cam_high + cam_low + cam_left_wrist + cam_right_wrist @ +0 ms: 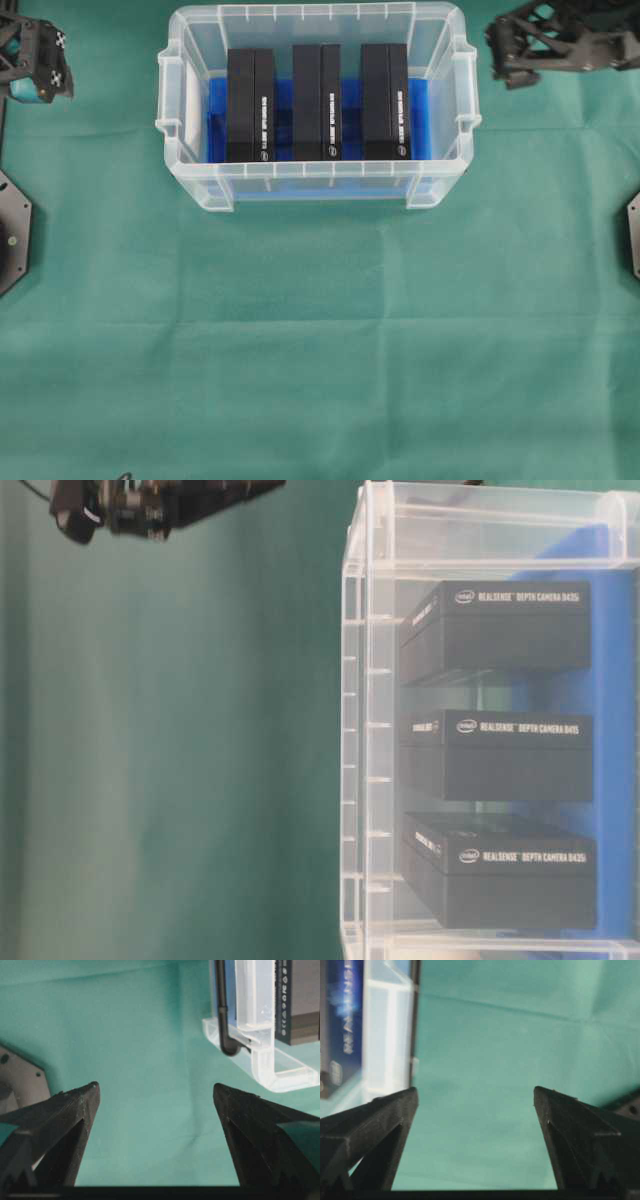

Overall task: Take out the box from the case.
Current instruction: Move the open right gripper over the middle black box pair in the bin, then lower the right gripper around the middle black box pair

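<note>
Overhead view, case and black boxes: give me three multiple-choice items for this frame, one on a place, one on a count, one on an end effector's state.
1. Where does the case sit on the green cloth?
A. At the near edge
B. At the far middle
C. In the left corner

2. How many black boxes stand in the case?
A. Two
B. Three
C. Four

3. How is the left end effector?
A. Open, holding nothing
B. Shut on a box
C. Shut on the case's rim

Key:
1 B: in the overhead view the case lies at the top centre, between the two arms.
2 B: the left box, the middle box and the right box stand side by side on the blue lining.
3 A: in the left wrist view its fingers stand wide apart with only cloth between them.
</note>
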